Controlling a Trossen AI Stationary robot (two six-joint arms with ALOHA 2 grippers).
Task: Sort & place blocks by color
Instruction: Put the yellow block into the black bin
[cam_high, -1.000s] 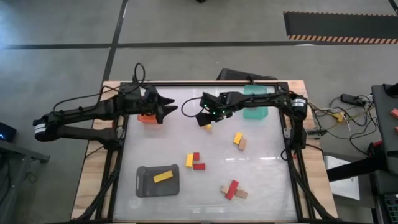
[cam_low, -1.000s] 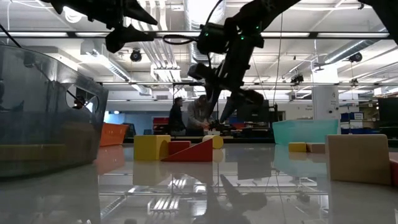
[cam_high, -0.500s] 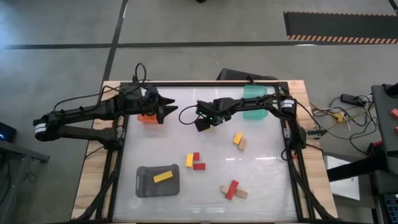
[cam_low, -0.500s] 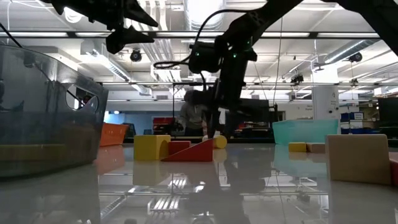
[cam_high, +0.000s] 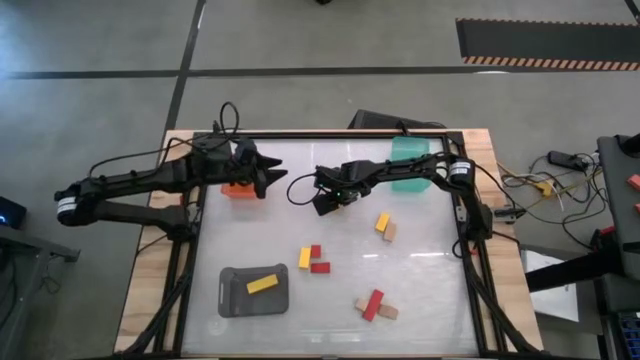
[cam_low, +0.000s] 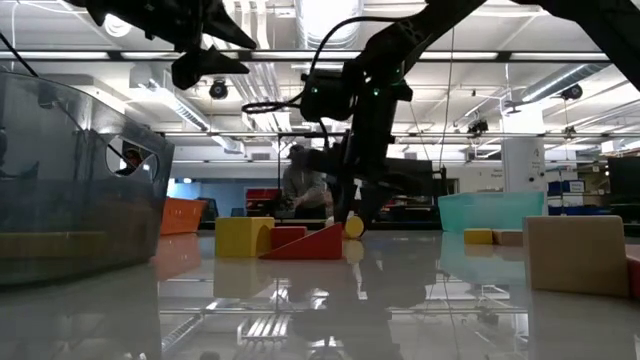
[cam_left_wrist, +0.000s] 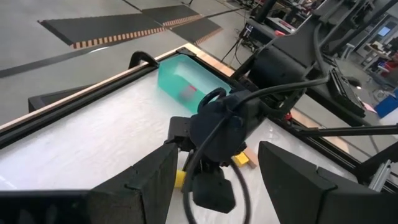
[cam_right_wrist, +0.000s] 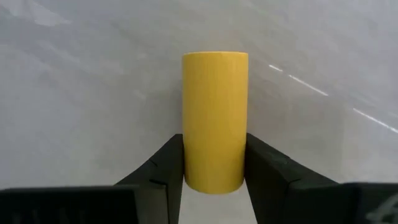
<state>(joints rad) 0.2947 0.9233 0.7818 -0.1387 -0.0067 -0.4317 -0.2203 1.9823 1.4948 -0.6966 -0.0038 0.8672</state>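
Note:
A long yellow block (cam_right_wrist: 214, 118) lies on the table between the fingers of my right gripper (cam_right_wrist: 214, 177), which reaches down at the table's middle far part (cam_high: 325, 200) and is shut on it. In the low view this block (cam_low: 353, 227) shows at the table surface under the gripper. My left gripper (cam_high: 274, 181) hangs open in the air above the orange tray (cam_high: 237, 189). Other blocks lie flat in groups: yellow and tan (cam_high: 384, 227), yellow and red (cam_high: 313, 259), red and tan (cam_high: 374, 304). One yellow block (cam_high: 262, 284) lies in the grey tray (cam_high: 232, 298). My right gripper pinches the yellow block between its two fingers (cam_right_wrist: 163, 171), which touch its two long sides near the end closest to the wrist (cam_right_wrist: 194, 163). The fingers come from above, pointing down, and lie across the block. The block rests flat on the table.
A green tray (cam_high: 411, 166) stands at the far right, with something red inside it (cam_left_wrist: 186, 92). The orange tray sits at the far left and the grey tray at the near left. A black frame rims the table. People show in the room beyond (cam_low: 300, 185).
My right gripper has moved slightly toward the table's left and come down over the yellow block, which now shows between its fingers. The block has stayed on the table. My left arm has kept still.

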